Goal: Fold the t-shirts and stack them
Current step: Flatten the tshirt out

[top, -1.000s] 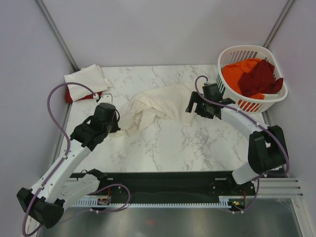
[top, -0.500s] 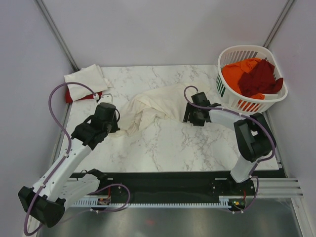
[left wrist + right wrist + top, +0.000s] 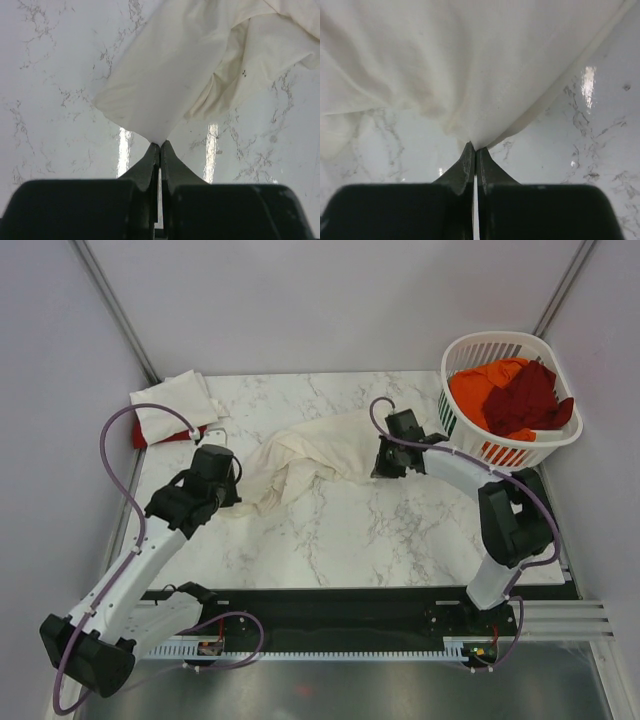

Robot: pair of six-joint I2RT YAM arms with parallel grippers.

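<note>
White marble table with grey lines fills the middle, and plain grey walls stand around it. On it lies the big cream shirt, all crumpled, between the two arms. The left gripper is pinched tight on a pointed corner at the shirt's left side. The right gripper is pinched tight on the shirt's edge at the right side, near the basket. I think each one holds an end so they can pull the shirt out flat before folding it.

At the far left corner a folded cream shirt sits on top of a red shirt. That looks like the stack. The orange shirt and the dark red shirt wait bunched up in the basket.

It is hard to tell which part of the big shirt each gripper holds, sleeve or hem, because the cloth is so bunched. Most of the red shirt is hidden under the cream one. Anything deeper in the basket cannot be seen.
</note>
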